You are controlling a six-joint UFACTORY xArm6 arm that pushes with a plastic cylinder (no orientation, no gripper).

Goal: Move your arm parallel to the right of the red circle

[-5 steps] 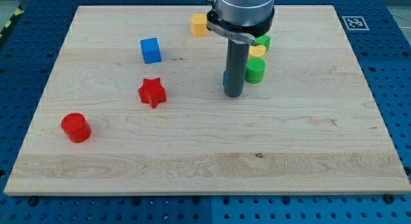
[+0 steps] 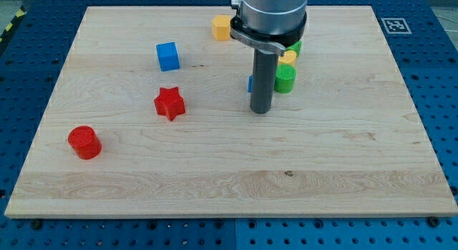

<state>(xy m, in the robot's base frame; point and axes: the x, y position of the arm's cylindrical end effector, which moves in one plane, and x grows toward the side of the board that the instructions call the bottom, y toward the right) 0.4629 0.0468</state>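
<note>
The red circle (image 2: 84,142) is a short red cylinder near the board's left edge, low in the view. My tip (image 2: 260,110) rests on the board near the middle, far to the right of the red circle and somewhat higher in the view. A red star (image 2: 169,103) lies between them, closer to the circle. A blue block (image 2: 250,84) is mostly hidden just behind the rod.
A blue cube (image 2: 167,56) sits straight up from the star. A yellow block (image 2: 221,26) lies near the top edge. A green cylinder (image 2: 284,79), a yellow piece (image 2: 287,58) and another green block (image 2: 294,46) cluster right of the rod. The wooden board (image 2: 343,171) lies on a blue table.
My tip has moved slightly down in the view, a few pixels. The blocks have not moved.
</note>
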